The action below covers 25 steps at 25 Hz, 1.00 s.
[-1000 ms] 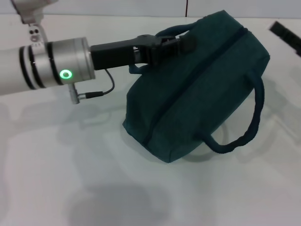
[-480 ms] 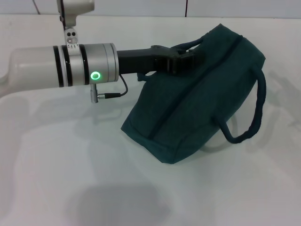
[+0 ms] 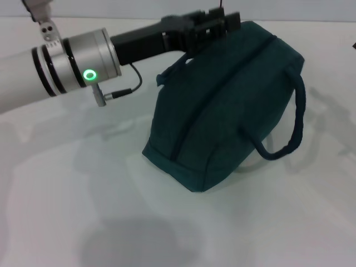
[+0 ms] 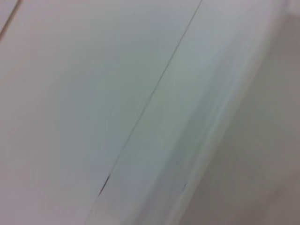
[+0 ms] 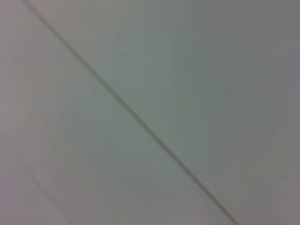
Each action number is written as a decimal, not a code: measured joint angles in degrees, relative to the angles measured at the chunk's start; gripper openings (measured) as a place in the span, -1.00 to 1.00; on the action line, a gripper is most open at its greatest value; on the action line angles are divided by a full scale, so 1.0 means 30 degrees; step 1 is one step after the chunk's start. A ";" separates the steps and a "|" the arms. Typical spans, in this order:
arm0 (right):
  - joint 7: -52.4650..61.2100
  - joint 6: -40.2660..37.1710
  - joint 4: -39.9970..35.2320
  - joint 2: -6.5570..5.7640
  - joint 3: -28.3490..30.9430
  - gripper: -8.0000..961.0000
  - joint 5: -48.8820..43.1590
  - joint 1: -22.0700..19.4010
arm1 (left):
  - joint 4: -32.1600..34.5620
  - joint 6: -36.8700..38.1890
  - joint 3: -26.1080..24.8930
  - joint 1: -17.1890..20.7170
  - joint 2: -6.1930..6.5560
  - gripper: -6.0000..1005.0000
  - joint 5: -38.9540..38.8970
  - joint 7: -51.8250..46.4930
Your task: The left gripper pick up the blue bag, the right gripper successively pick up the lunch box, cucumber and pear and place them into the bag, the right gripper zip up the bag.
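Head view: my left gripper (image 3: 214,25), black two-fingered claw at upper centre, has risen since a moment ago, seemingly clenched on the far handle of the dark teal fabric bag (image 3: 222,111), lifting its top; wrist views: only blank pale surfaces, right gripper unseen.

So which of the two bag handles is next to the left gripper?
The far handle of the blue bag, just below the left gripper. The other handle hangs free on the bag's right side.
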 joint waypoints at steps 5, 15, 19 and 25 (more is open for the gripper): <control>-0.2473 -0.3193 -0.0259 -0.0103 -0.0042 0.53 -0.1164 0.0240 | 0.0894 0.2609 -0.0357 0.0817 0.0067 0.27 -0.1345 0.1484; -0.6524 -0.6699 -0.2557 0.0379 -0.0080 0.54 -0.6284 0.0285 | 0.4415 0.7353 -0.0265 0.4478 0.0935 0.74 -0.0963 0.2703; -0.8181 -0.7001 -0.3061 0.0677 -0.0062 0.54 -0.8595 0.0247 | 0.4857 0.8608 -0.0243 0.5531 0.1396 0.74 0.1145 0.2878; -0.9149 -0.6612 -0.3172 0.0870 -0.0075 0.54 -1.1525 0.0226 | 0.4795 0.9375 -0.0218 0.6910 0.1454 0.74 0.4193 0.4760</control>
